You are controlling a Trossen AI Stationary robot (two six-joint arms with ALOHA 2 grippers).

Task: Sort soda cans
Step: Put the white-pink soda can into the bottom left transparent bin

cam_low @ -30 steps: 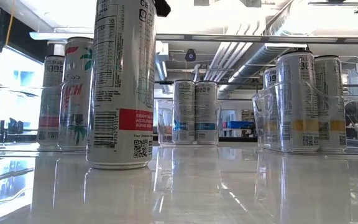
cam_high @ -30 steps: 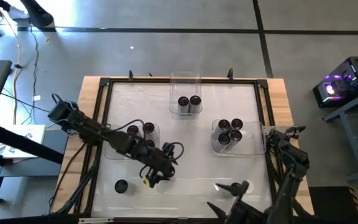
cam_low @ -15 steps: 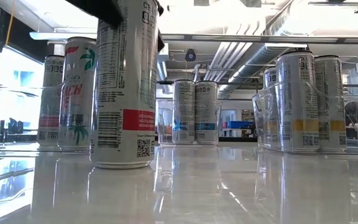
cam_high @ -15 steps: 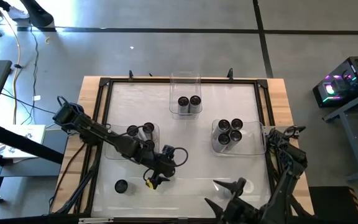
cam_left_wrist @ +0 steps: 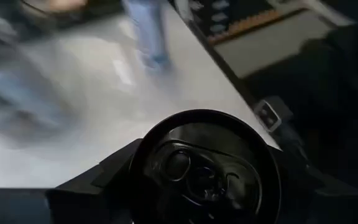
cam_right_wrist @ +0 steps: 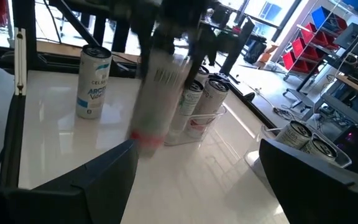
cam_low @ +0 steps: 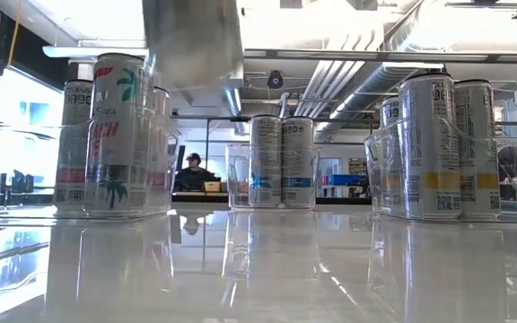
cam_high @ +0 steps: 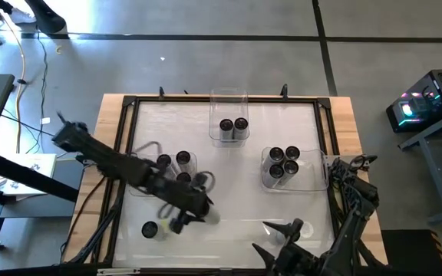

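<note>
I am counting three clear trays [cam_high: 229, 107] holding two, four and three soda cans [cam_high: 283, 162]; one can [cam_high: 150, 228] is standing loose. My left gripper [cam_high: 184, 217] is clamping a lifted can [cam_left_wrist: 205, 167]; the low view is showing its raised base. My right gripper [cam_high: 285, 229] is waiting, spread wide.

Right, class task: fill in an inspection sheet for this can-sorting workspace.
Surface: white table, glossy.
Job's things: soda cans grouped in three clear trays; loose can stands outside them; lifted can is off the table.
Clutter: nothing seen.
Grippers: left gripper, jaws closed on the lifted can; right gripper open, waiting at the table's edge.
Cables: loop on the left arm; floor cables.
Surroundings: seated person beyond the table.
</note>
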